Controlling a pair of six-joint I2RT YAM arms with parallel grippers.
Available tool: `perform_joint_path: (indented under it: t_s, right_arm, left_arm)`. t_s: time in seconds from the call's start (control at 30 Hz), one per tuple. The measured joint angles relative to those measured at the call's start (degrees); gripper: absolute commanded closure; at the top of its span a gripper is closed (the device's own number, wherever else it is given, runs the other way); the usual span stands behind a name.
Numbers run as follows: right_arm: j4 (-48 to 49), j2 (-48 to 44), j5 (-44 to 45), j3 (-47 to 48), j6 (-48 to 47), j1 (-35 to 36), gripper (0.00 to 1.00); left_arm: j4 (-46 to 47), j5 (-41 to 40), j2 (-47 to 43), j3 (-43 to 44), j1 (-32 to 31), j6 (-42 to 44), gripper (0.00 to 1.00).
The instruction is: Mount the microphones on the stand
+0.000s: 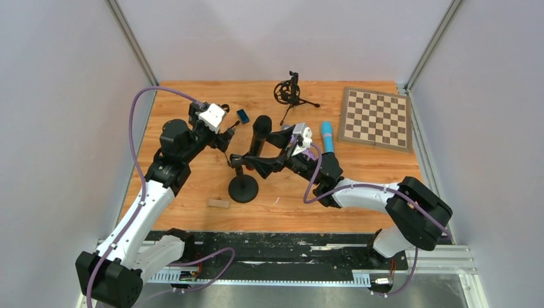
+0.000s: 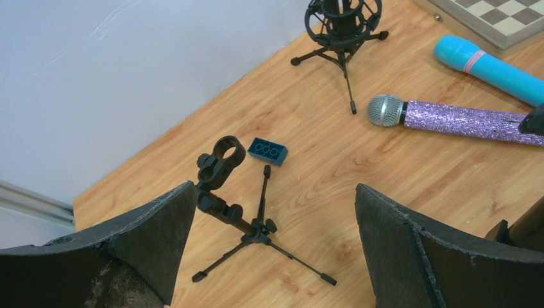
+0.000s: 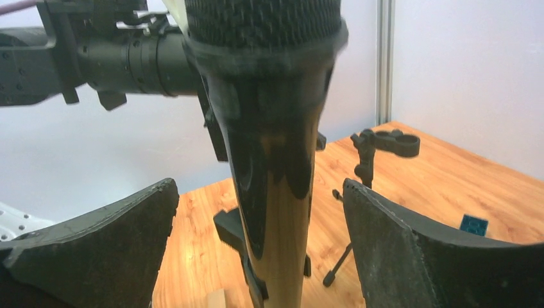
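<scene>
The black microphone [image 1: 260, 130] stands upright in the clip of a round-base stand [image 1: 243, 188]. My right gripper [image 1: 249, 160] is open, its fingers on either side of the glossy black body [image 3: 276, 160] with gaps on both sides. The light blue microphone [image 1: 327, 136] lies on the table right of it and also shows in the left wrist view [image 2: 494, 64]. The purple glitter microphone [image 2: 462, 119] lies beside it, hidden by my right arm in the top view. My left gripper [image 1: 226, 135] is open and empty above a small tripod stand [image 2: 224, 163] with an empty clip.
A shock-mount tripod [image 1: 290, 93] stands at the back. A chessboard [image 1: 376, 117] lies at the back right. A blue brick [image 1: 242, 116] lies by the small tripod, and a wooden block [image 1: 218, 203] lies near the round base.
</scene>
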Motion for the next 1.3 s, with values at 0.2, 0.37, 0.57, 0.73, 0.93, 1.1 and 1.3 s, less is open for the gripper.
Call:
perform_joint_path:
  t_s: [0.2,0.37,0.57,0.73,0.93,1.1,1.3]
  right_arm:
    - [-0.1,-3.0,0.1,-5.9,0.8,-1.0,0.00]
    - [-1.9,-8.6,0.0,-11.0,0.7,-2.5,0.00]
    - [-5.2,-13.8,-0.4,-15.1,0.0,-2.8,0.00]
    - [-8.2,-16.1,-0.8,-17.9,-0.3,-2.9,0.00]
    - [-10.1,-17.0,-1.4,-20.0,0.5,-3.0,0.00]
    - [-10.9,-16.6,-2.1,-20.9,1.5,-3.1,0.00]
    - [-12.2,-16.2,-2.4,-21.3,2.1,-3.1,0.00]
  left_arm:
    - [-1.6,2.5,0.3,1.0,0.0,0.2,0.00]
    - [-4.6,5.2,0.9,3.0,0.3,1.2,0.00]
    - [-12.7,13.5,2.9,9.7,2.7,3.8,0.01]
    - [-21.7,19.3,4.4,16.1,3.0,6.9,0.00]
    - [-34.9,24.6,3.1,22.4,3.0,11.1,0.02]
    - [-43.7,26.5,2.8,26.3,1.8,13.7,0.02]
    - [-50.2,23.3,6.0,26.4,-3.5,15.3,0.03]
